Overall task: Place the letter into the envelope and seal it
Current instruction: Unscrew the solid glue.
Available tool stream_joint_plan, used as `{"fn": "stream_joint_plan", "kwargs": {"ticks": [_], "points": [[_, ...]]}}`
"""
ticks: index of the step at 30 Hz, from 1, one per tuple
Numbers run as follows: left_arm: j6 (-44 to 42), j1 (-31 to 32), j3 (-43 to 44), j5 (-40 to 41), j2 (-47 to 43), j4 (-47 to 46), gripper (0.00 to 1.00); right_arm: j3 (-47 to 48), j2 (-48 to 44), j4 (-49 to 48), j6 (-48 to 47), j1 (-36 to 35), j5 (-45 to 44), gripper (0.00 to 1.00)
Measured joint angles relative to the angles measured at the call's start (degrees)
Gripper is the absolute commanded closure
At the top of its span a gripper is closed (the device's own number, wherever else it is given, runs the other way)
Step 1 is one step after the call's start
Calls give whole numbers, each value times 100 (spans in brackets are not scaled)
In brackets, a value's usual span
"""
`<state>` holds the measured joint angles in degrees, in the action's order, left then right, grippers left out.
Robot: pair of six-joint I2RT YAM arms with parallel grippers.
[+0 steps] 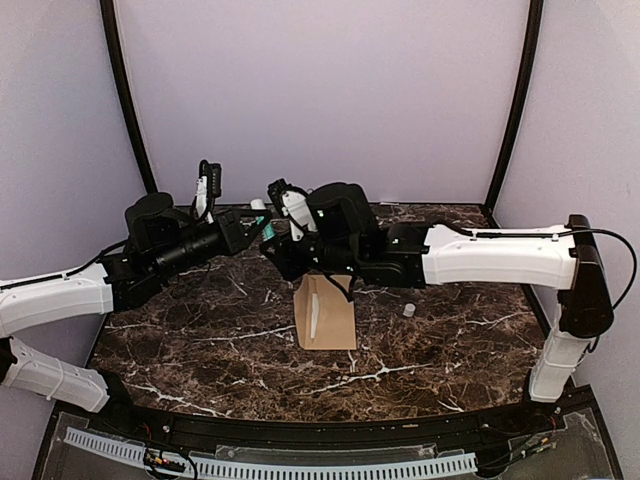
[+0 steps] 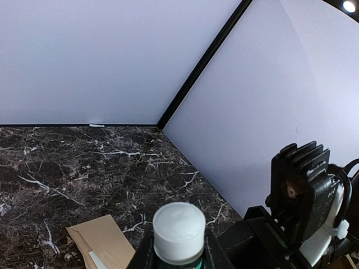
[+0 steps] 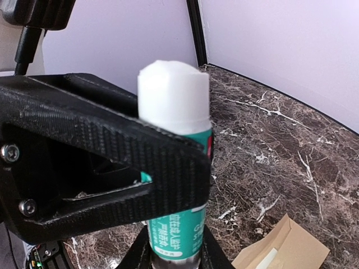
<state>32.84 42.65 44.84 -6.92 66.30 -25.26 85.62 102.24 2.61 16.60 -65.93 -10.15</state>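
Observation:
The tan envelope (image 1: 325, 312) lies flat mid-table, also seen in the left wrist view (image 2: 104, 238) and the right wrist view (image 3: 291, 249). A pale strip (image 1: 313, 315) shows along it; I cannot tell if that is the letter. Above the table behind it, both grippers meet on a teal glue stick (image 3: 176, 224) with a white top (image 2: 179, 224). My left gripper (image 2: 179, 249) is shut on its upper part, one left finger (image 3: 140, 168) crossing the tube. My right gripper (image 3: 174, 259) is shut round its lower end. From above, the left gripper (image 1: 258, 230) and right gripper (image 1: 284, 240) have their tips apart, with the teal tube showing between them.
A small white cap (image 1: 408, 310) stands on the marble table (image 1: 200, 350) right of the envelope. A bit of white tape (image 2: 96, 124) sits at the table's back edge. Lilac walls close in behind and on both sides.

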Motion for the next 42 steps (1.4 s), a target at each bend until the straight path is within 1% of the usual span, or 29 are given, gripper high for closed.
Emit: {"fn": "stream_joint_plan", "kwargs": {"ticks": [5, 8, 11, 14, 17, 21, 27, 31, 38, 40, 42], "points": [[-37, 0, 0, -17, 0, -7, 100, 0, 4, -11, 57, 37, 52, 91], [-72, 0, 0, -15, 0, -37, 100, -11, 4, -66, 57, 72, 136, 96], [-140, -2, -7, -31, 0, -57, 100, -138, -15, -269, 85, 131, 317, 99], [-256, -2, -52, -184, 0, -103, 100, -446, -138, -592, 122, 210, 678, 99], [-398, 0, -81, -581, 0, -205, 100, -898, -404, -975, 142, 297, 1196, 99], [-531, 4, -142, -1274, -136, -577, 100, -1384, -822, -1508, 173, 398, 2111, 99], [-494, 4, -208, -2299, -376, -1276, 100, -1622, -1001, -2396, 439, 529, 3469, 99], [-297, -17, -219, -2841, -334, -1679, 100, -1803, -1019, -2990, 721, 599, 4142, 99], [98, -35, -212, -3606, -96, -2371, 100, -2017, -1067, -3574, 1200, 634, 4809, 98], [162, -37, -212, -3720, -37, -2463, 100, -2098, -1067, -3722, 1322, 647, 4913, 96], [203, -37, -212, -3783, -2, -2496, 100, -2175, -1067, -3860, 1427, 658, 4983, 90]]}}
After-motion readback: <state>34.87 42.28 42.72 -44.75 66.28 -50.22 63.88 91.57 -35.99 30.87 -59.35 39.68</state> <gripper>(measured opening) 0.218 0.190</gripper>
